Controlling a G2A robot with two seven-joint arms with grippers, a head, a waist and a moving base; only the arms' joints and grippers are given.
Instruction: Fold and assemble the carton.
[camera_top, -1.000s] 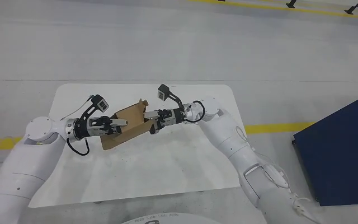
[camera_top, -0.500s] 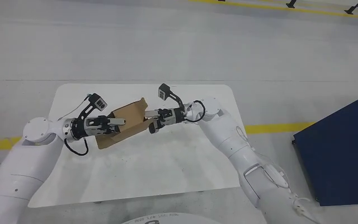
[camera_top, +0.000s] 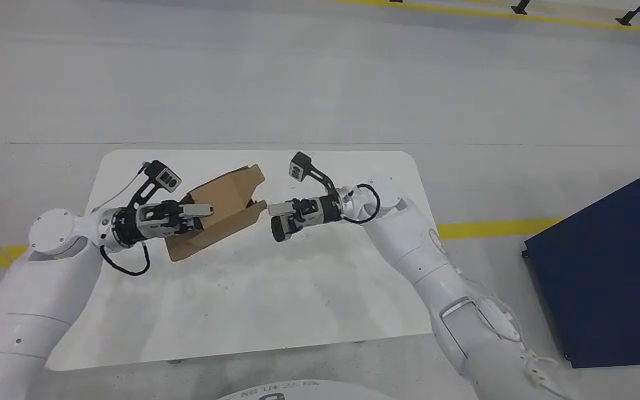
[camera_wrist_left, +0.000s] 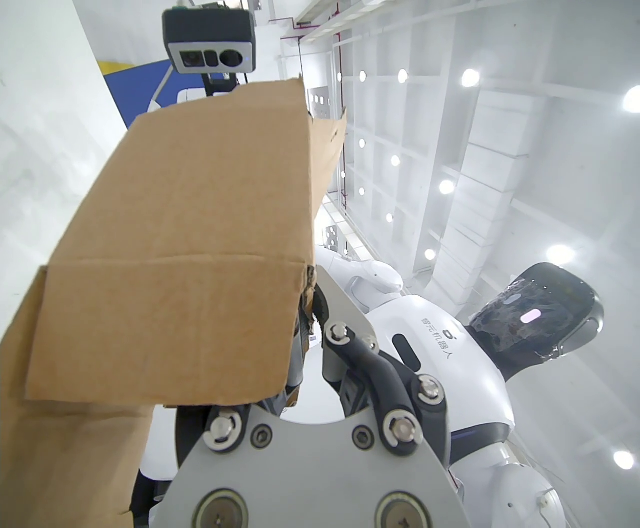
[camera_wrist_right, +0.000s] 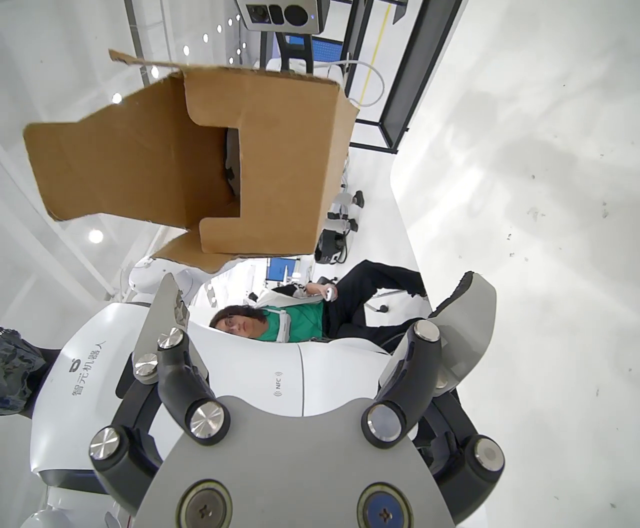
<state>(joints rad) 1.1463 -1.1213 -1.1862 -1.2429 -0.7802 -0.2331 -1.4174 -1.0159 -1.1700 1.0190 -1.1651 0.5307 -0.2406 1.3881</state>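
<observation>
the carton (camera_top: 218, 205) bears no readable print.

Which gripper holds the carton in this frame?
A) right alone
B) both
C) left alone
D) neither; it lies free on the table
C: the left gripper is clamped on one end of the carton, while the right gripper is open with a clear gap between it and the carton's other end.

The left claw (camera_top: 196, 214) clamps the brown carton (camera_top: 222, 200) at its left end, over the white surface (camera_top: 300, 300). The carton lies slantwise. The right claw (camera_top: 279, 228) is just beside its other end, not touching.
</observation>
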